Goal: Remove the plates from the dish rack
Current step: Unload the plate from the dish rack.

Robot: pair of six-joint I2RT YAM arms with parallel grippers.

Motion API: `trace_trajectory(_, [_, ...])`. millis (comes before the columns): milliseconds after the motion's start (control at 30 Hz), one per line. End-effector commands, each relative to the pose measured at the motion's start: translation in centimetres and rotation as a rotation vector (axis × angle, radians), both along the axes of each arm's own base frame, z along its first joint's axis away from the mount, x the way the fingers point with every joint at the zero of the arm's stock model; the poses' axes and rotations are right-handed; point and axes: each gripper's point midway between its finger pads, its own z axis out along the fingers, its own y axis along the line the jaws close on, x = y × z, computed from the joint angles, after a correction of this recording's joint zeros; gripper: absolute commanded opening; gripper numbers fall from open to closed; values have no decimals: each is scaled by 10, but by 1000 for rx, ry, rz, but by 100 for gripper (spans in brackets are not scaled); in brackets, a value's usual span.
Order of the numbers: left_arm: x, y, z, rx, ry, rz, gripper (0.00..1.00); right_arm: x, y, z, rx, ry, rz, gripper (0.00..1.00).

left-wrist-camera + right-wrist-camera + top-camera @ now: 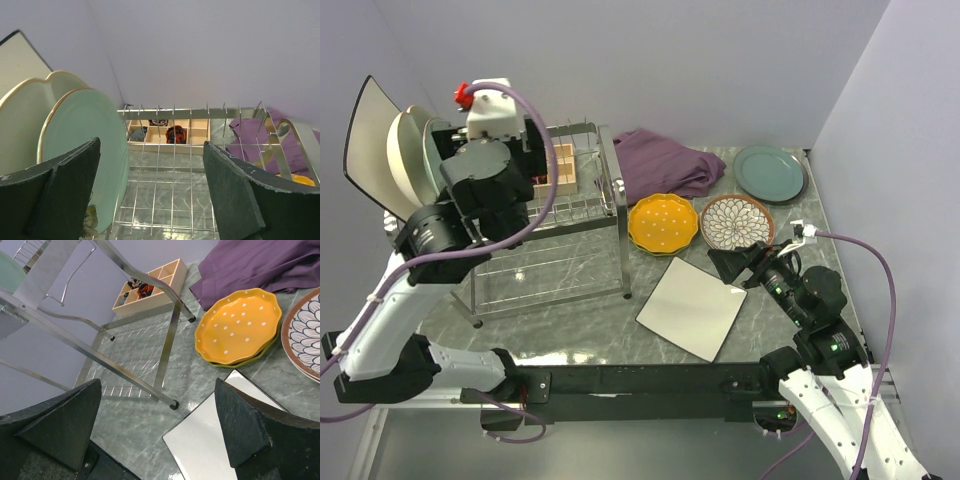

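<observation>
Checking in from the remote station: my left hand [155,200] is up over the top tier of the silver wire dish rack [590,195]. Its fingers are spread wide with nothing between them, right beside a pale mint plate [95,145] with a thin gold rim; I can't tell if one finger touches it. That plate stands on edge in the prongs. Behind it are a cream scalloped plate [27,120] and a big white square plate [365,135] with a dark rim, all at the rack's end on the left arm's side. Out on the green marble tabletop [610,330], an orange dotted scalloped plate [663,222] sits stacked on a lime-yellow plate [252,360]. A brown-patterned plate [737,221] is just beside those, a teal-green plate [770,173] is near the far corner, and a second white square plate [692,307] lies flat. My right hand [160,430] hangs well above the table near that flat plate's corner, fingers wide apart and empty. A purple cloth [665,165] is bunched behind the orange plate, and a small wooden compartment box [563,165] sits behind the rack.
</observation>
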Motion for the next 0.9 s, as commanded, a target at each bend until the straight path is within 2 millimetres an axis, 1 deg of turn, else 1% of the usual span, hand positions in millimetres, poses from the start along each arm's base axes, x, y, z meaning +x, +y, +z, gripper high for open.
trace_trajectory(0, [-17,28,10,-112,-48,39,87,0,3,5,0,-43,19,100])
trace_trajectory(67, [-19,33,9,-115,-53,53,84,0,3,5,0,-43,19,100])
trace_trajectory(100, [-22,40,8,-106,-52,79,84,0,3,5,0,-43,18,100])
trace_trajectory(200, [-22,45,0,-81,-35,105,83,0,3,6,3,-48,20,100])
trace_trajectory(267, [-21,53,-5,-64,-17,123,83,0,3,5,3,-46,20,100])
trace_trajectory(400, [-23,65,-7,-93,-25,142,83,-1,2,5,1,-47,19,100])
trace_trajectory(433, [-21,68,-11,-82,-17,153,82,-1,3,5,2,-49,20,100])
trace_trajectory(600, [-11,73,-27,-56,22,178,81,-2,2,6,1,-54,19,100])
trace_trajectory(667, [-11,79,-30,-47,21,216,80,-2,1,6,-1,-54,18,100])
trace_trajectory(800, [-10,81,-39,-41,32,234,78,-2,2,6,-2,-56,19,100])
trace_trajectory(867, [-11,84,-39,-44,24,249,76,-2,2,6,-2,-56,21,100])
